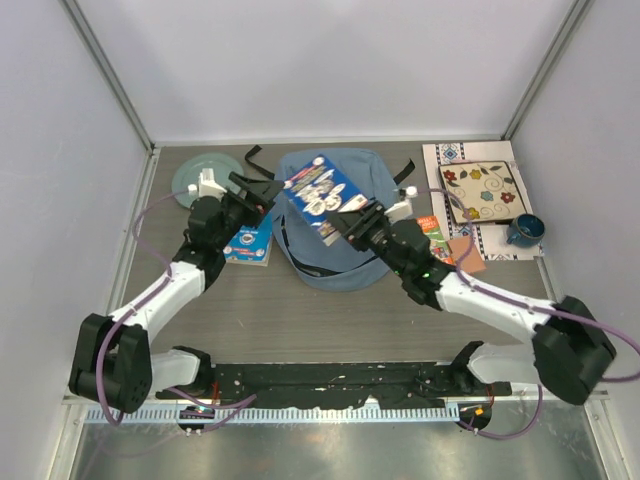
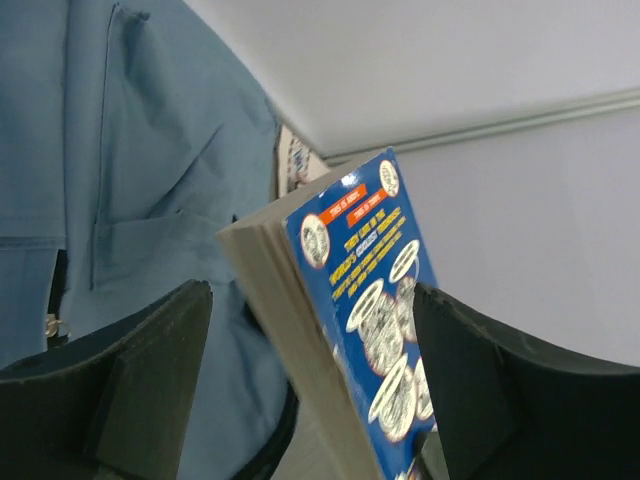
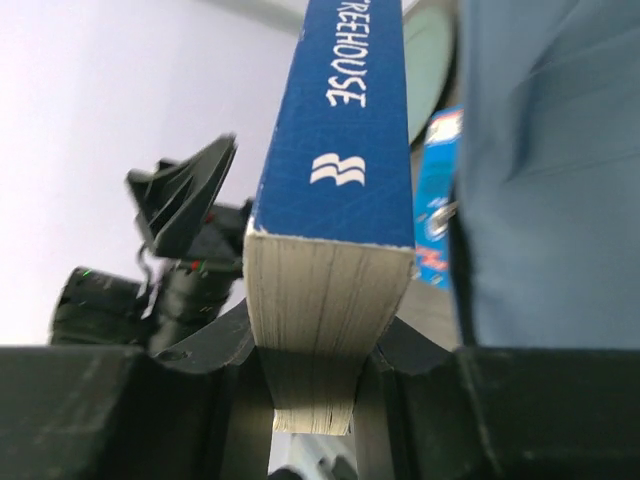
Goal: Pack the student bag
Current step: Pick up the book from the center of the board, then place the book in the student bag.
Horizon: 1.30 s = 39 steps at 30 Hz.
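Over the backpack (image 1: 335, 268), toward 12 o'clock on the table (image 1: 300, 325), the right gripper (image 1: 350, 222) pinches a blue book (image 1: 320, 192). At the book's 9 o'clock, the left gripper (image 1: 266, 190) sits with fingers spread.

A robotics lab test cell: plain white panels (image 1: 330, 60) in aluminium framing (image 1: 110, 75) box in a grey table (image 1: 300, 320); two arms (image 1: 160, 290) (black and white) bolted to a black rail (image 1: 330, 378) at its near edge.
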Each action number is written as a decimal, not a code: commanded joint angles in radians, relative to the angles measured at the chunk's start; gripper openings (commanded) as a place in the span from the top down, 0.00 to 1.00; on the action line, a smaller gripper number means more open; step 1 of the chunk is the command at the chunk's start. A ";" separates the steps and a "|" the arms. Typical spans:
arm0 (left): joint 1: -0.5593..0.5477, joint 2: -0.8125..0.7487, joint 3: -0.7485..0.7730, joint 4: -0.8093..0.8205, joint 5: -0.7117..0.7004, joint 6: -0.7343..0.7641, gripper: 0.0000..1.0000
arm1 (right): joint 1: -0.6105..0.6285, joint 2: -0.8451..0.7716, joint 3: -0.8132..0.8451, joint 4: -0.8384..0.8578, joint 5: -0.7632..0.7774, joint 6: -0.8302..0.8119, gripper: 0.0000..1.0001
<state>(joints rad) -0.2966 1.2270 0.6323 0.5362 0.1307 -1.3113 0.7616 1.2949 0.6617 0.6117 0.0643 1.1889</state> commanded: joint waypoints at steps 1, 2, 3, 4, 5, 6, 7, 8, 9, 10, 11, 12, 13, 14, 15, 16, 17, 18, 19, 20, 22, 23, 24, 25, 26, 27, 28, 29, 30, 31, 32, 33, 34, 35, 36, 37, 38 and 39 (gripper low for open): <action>-0.006 -0.029 0.161 -0.310 0.095 0.354 0.14 | -0.062 -0.232 0.035 -0.272 0.317 -0.158 0.99; -0.010 -0.027 0.196 -0.340 0.125 0.418 0.14 | -0.071 -0.259 0.033 -0.368 0.345 -0.178 0.99; -0.013 -0.021 0.222 -0.434 0.135 0.534 0.14 | -0.082 -0.317 0.029 -0.406 0.368 -0.190 0.99; -0.019 -0.009 0.254 -0.490 0.148 0.611 0.13 | -0.091 -0.344 0.024 -0.441 0.396 -0.196 0.99; -0.041 0.020 0.329 -0.533 0.170 0.683 0.12 | -0.106 -0.368 0.018 -0.505 0.431 -0.209 0.99; -0.058 0.041 0.367 -0.667 0.205 0.827 0.13 | -0.114 -0.409 0.016 -0.538 0.449 -0.215 0.99; -0.076 0.063 0.406 -0.727 0.217 0.889 0.12 | -0.120 -0.427 0.013 -0.570 0.465 -0.219 0.99; -0.120 0.084 0.479 -0.784 0.228 0.944 0.13 | -0.131 -0.445 0.009 -0.605 0.486 -0.224 0.99; -0.143 0.141 0.515 -0.897 0.245 1.007 0.12 | -0.136 -0.462 0.007 -0.645 0.492 -0.230 0.99; -0.168 0.169 0.552 -0.956 0.242 1.100 0.12 | -0.139 -0.489 0.007 -0.662 0.497 -0.232 0.99; -0.217 0.207 0.617 -1.013 0.230 1.142 0.12 | -0.142 -0.502 0.001 -0.685 0.502 -0.233 0.99; -0.242 0.263 0.644 -1.095 0.219 1.171 0.12 | -0.143 -0.514 0.001 -0.696 0.503 -0.232 0.99; -0.263 0.296 0.667 -1.129 0.212 1.223 0.12 | -0.145 -0.535 0.001 -0.705 0.508 -0.230 0.99; -0.301 0.322 0.702 -1.157 0.207 1.236 0.14 | -0.145 -0.545 0.001 -0.720 0.506 -0.230 0.99; -0.317 0.374 0.714 -1.188 0.205 1.244 0.14 | -0.145 -0.552 0.001 -0.727 0.509 -0.232 0.99; -0.343 0.394 0.727 -1.200 0.195 1.257 0.16 | -0.145 -0.559 0.001 -0.733 0.511 -0.235 0.99; -0.354 0.411 0.742 -1.209 0.185 1.258 0.17 | -0.146 -0.569 0.004 -0.742 0.514 -0.238 0.99; -0.363 0.428 0.747 -1.210 0.181 1.261 0.17 | -0.146 -0.574 0.006 -0.745 0.516 -0.242 0.99; -0.378 0.454 0.751 -1.211 0.179 1.264 0.17 | -0.146 -0.577 0.006 -0.748 0.514 -0.250 0.99; -0.383 0.466 0.757 -1.211 0.184 1.265 0.18 | -0.148 -0.579 0.010 -0.757 0.514 -0.252 0.99; -0.395 0.489 0.762 -1.216 0.193 1.270 0.19 | -0.148 -0.579 0.013 -0.764 0.509 -0.253 0.99; -0.400 0.494 0.767 -1.223 0.199 1.279 0.19 | -0.148 -0.579 0.013 -0.767 0.506 -0.255 0.99; -0.403 0.497 0.765 -1.237 0.202 1.285 0.19 | -0.150 -0.580 0.013 -0.767 0.505 -0.255 0.99; -0.407 0.502 0.767 -1.245 0.204 1.293 0.19 | -0.148 -0.580 0.012 -0.767 0.499 -0.252 0.99; -0.409 0.502 0.764 -1.252 0.205 1.297 0.19 | -0.148 -0.579 0.010 -0.765 0.497 -0.247 0.99; -0.412 0.502 0.762 -1.265 0.207 1.307 0.19 | -0.150 -0.577 0.007 -0.765 0.496 -0.245 0.99; -0.415 0.502 0.762 -1.269 0.207 1.307 0.19 | -0.150 -0.574 0.003 -0.765 0.496 -0.241 0.99; -0.418 0.508 0.762 -1.280 0.205 1.307 0.20 | -0.150 -0.572 0.003 -0.767 0.490 -0.235 0.99; -0.420 0.512 0.764 -1.285 0.196 1.307 0.20 | -0.151 -0.569 0.000 -0.767 0.489 -0.232 0.99; -0.423 0.517 0.765 -1.285 0.196 1.307 0.21 | -0.151 -0.562 -0.001 -0.765 0.488 -0.227 0.99; -0.426 0.528 0.767 -1.285 0.198 1.307 0.23 | -0.151 -0.559 -0.001 -0.767 0.482 -0.223 0.99; -0.429 0.532 0.767 -1.285 0.195 1.307 0.25 | -0.153 -0.556 -0.001 -0.767 0.477 -0.221 0.99; -0.435 0.540 0.770 -1.285 0.192 1.307 0.31 | -0.153 -0.548 0.001 -0.767 0.474 -0.221 0.99; -0.440 0.546 0.774 -1.292 0.185 1.307 0.33 | -0.154 -0.546 0.001 -0.765 0.470 -0.221 0.99; -0.446 0.561 0.777 -1.295 0.178 1.307 0.35 | -0.154 -0.543 0.004 -0.767 0.463 -0.221 0.99; -0.453 0.568 0.782 -1.300 0.159 1.334 0.41 | -0.156 -0.542 0.003 -0.767 0.459 -0.221 0.99; -0.457 0.574 0.790 -1.308 0.153 1.336 0.44 | -0.156 -0.540 0.001 -0.767 0.459 -0.218 0.99; -0.460 0.585 0.791 -1.306 0.147 1.336 0.48 | -0.157 -0.539 0.001 -0.765 0.456 -0.219 0.99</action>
<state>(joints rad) -0.7334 1.7805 1.3823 -0.7315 0.3035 -0.0113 0.6113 0.7612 0.6407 -0.2600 0.5037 0.9524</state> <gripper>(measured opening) 0.577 0.343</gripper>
